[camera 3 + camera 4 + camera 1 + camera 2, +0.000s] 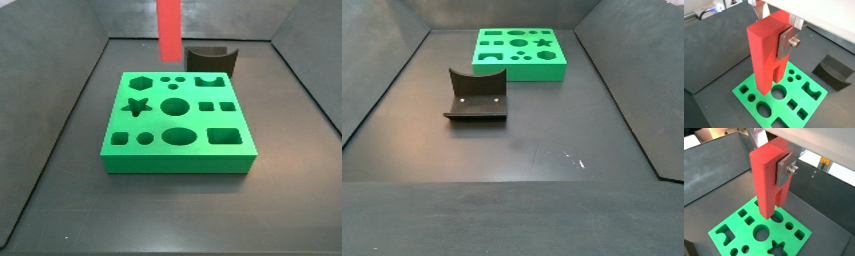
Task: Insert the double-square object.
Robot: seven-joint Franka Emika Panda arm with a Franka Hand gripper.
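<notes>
Below the end effector (783, 41) the dark table (529, 150) carries the green block (178, 122) with shaped holes, the dark grey curved block (476, 96) lies close by, and the double-square object (769, 180) hangs upright, clamped between its fingers (787, 169), lower end well above the block.

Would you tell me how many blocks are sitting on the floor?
2: the green block under the red peg, and the dark curved block just behind it in a side view. The gripper, above the green block, holds the peg.
</notes>
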